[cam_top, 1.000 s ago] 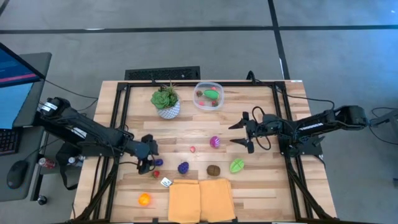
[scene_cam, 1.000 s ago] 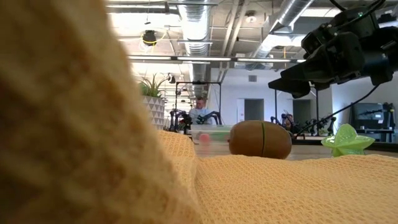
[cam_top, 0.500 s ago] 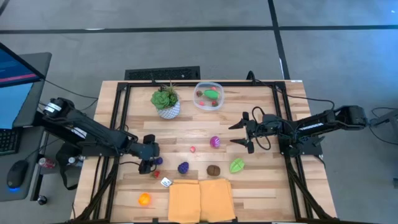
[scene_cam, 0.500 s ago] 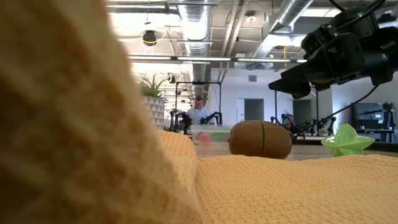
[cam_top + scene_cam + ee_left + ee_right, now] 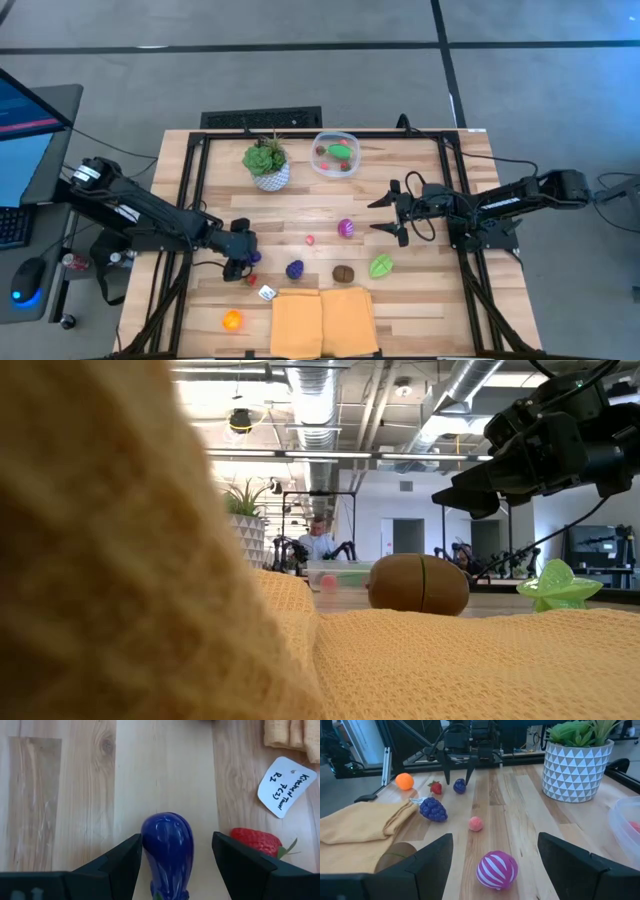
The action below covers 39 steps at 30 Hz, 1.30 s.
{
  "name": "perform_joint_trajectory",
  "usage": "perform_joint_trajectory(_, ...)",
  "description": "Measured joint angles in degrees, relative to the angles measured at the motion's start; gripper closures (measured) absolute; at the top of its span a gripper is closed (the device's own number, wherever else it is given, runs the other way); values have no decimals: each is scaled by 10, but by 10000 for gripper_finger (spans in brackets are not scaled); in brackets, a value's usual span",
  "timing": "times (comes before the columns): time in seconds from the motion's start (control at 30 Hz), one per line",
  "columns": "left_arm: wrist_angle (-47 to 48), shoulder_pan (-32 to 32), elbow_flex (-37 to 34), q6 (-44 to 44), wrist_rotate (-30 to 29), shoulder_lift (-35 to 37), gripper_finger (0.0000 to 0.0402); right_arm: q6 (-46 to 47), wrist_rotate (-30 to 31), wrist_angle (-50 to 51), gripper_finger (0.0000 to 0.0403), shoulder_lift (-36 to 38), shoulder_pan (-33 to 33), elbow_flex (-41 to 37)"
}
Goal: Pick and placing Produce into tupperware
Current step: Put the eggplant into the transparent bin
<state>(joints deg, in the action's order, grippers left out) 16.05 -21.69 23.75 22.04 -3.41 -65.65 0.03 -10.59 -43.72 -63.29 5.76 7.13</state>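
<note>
A white paper tag (image 5: pixel 286 786) lying beside the yellow kitchen towel (image 5: pixel 322 322) carries handwriting that reads "Kitchen Towel", "7 (2)" and "R1"; only the left wrist view shows this writing, and in the high view the tag (image 5: pixel 266 293) is a small white scrap at the towel's corner. The left gripper (image 5: pixel 240 262) is low over the table with its fingers (image 5: pixel 116 862) spread wide on either side of a small blue-purple eggplant (image 5: pixel 167 852), which lies on the wood between them, untouched as far as can be seen. A red strawberry (image 5: pixel 255 842) lies just outside one finger, between the eggplant and the tag. The right gripper (image 5: pixel 394 213) hangs above the table with its fingers wide apart and nothing between them, a pink striped ball (image 5: pixel 346 228) just beside it. Near the towel lie a purple bunch of grapes (image 5: pixel 295 269), a brown kiwi (image 5: pixel 343 273), a green piece (image 5: pixel 381 266) and an orange (image 5: pixel 232 320); a small pink piece (image 5: pixel 310 240) lies farther from it. The clear tupperware (image 5: pixel 322 166) stands beside the plant in a white patterned pot (image 5: pixel 268 165), well apart from the towel, with a green piece (image 5: pixel 341 152) and small reddish ones inside. The low view alone shows the kiwi (image 5: pixel 418 584) looming behind the towel's edge and a person (image 5: pixel 319 540) in the room beyond.
</note>
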Motion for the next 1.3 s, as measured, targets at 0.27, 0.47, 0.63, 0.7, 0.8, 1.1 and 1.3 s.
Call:
perform_joint_trajectory(0.27,20,-11,0,4,-16,0,168,0,0,0,88,0,0,0)
perform_joint_trajectory(0.47,26,-12,0,6,-24,0,168,1,0,0,88,0,0,0)
perform_joint_trajectory(0.63,31,-12,0,4,-31,-12,168,1,0,0,88,0,0,0)
perform_joint_trajectory(0.7,28,-12,0,3,-31,-19,168,1,0,0,88,0,0,0)
perform_joint_trajectory(0.8,24,-12,-1,3,-31,-29,168,1,0,0,88,0,0,0)
perform_joint_trajectory(1.1,17,-12,0,1,-37,-55,183,1,0,0,88,0,0,0)
perform_joint_trajectory(1.3,10,-12,0,-3,-38,-56,240,1,0,0,88,0,0,0)
